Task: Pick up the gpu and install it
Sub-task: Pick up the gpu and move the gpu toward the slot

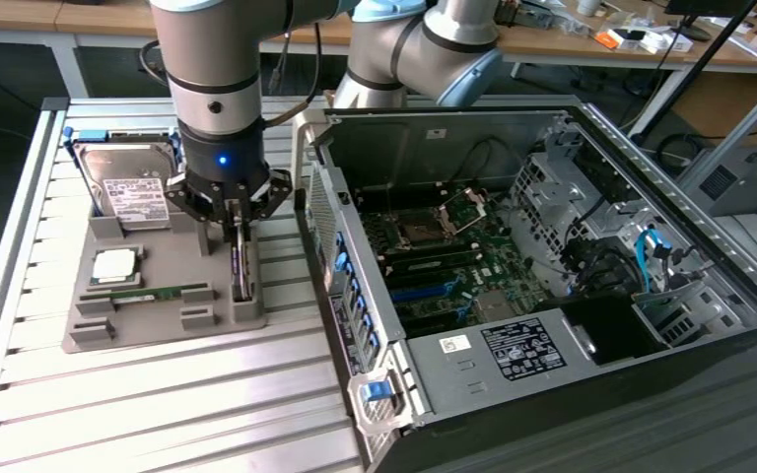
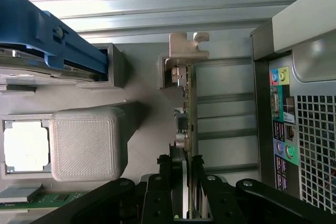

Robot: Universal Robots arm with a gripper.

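The gpu (image 1: 240,273) stands on edge in a slot of the grey holder tray (image 1: 142,337), at the tray's side nearest the computer case. In the wrist view the gpu (image 2: 187,109) shows as a thin card seen edge-on, its silver end bracket (image 2: 188,50) at the far end. My gripper (image 1: 236,235) reaches straight down over it. The black fingers (image 2: 169,174) press against both faces of the card, so the gripper (image 2: 182,165) is shut on the gpu. The card still sits in its slot.
A silver hard drive (image 1: 134,189) in a blue caddy (image 2: 50,38), a processor (image 1: 115,263) and a RAM stick (image 1: 158,293) share the tray. The open computer case (image 1: 694,246) with its motherboard (image 1: 451,258) lies at the exterior view's right, close beside the tray.
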